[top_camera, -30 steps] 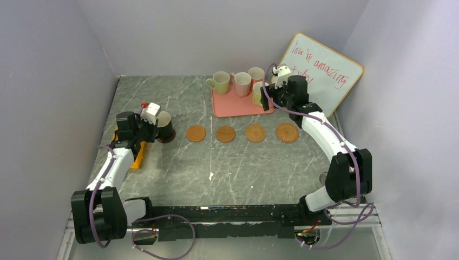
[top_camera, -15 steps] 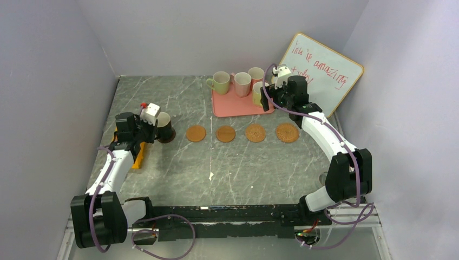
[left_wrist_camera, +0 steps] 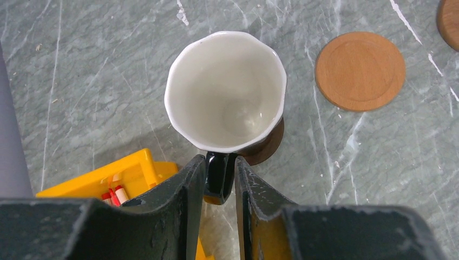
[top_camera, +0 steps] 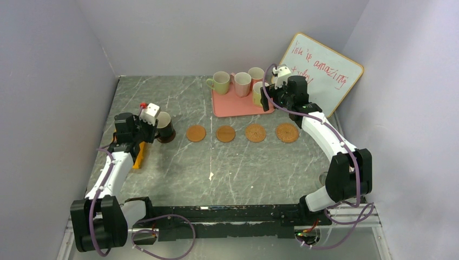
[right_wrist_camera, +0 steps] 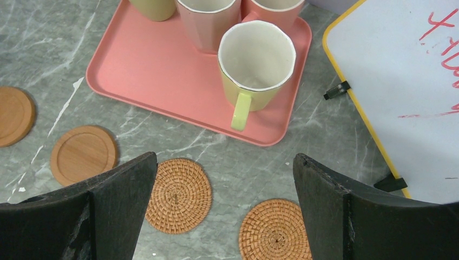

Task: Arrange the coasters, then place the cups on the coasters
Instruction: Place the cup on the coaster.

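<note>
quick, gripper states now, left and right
left gripper: jaws flank the dark brown mug handle; grip cannot be told
right gripper: open, empty

Grey table point(top_camera: 178, 162): coasters point(top_camera: 225, 133), tray point(top_camera: 227, 107), yellow box point(top_camera: 139, 154) perhaps

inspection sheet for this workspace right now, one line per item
surface: grey marbled table, with a small white speck
job's things: dark brown mug on the dark coaster; four tan coasters in a row, bare; four mugs on the pink tray
clutter: yellow box under the left arm; whiteboard leaning far right
grippers: left gripper astride the brown mug's handle, grip unclear; right gripper open near the tray
cables: purple cables along both arms
surroundings: plain walls
</note>
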### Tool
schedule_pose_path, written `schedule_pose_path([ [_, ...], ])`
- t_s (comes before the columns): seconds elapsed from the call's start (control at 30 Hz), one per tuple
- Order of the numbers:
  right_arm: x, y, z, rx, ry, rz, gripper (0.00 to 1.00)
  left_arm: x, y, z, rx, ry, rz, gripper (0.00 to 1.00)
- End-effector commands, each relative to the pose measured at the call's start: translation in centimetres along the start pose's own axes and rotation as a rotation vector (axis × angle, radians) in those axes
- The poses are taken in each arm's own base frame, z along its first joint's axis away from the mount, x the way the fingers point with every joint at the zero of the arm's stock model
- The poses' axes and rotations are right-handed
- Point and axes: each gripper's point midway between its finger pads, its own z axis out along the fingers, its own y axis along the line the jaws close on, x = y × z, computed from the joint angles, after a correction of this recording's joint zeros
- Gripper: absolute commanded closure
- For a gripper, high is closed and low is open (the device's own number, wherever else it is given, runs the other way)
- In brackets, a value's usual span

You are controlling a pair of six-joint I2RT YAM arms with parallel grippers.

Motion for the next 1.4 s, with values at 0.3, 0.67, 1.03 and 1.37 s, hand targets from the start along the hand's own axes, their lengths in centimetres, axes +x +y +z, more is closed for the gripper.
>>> schedule_pose_path([
  [0.3, -2.1, 0.2, -0.8, -0.013, -0.069, -0.001, 0.00, -0.8, 0.4, -0.9, -0.027, -0.043, 0.061, 0.68],
  [0.67, -2.2, 0.2, -0.9, -0.012, -0.072, -0.002, 0.00, 0.0, 0.5, 0.0, -0.023, -0.024, 0.062, 0.67],
  [1.03, -2.1, 0.2, -0.9, -0.013, -0.072, -0.001, 0.00, 0.9, 1.0, 0.7, -0.012, -0.002, 0.034, 0.67],
  [1.37, -2.2, 0.3, -0.9, -0.016, -0.074, -0.001, 0.00, 1.6, 1.2, 0.8, 0.001, 0.011, 0.012, 0.75],
])
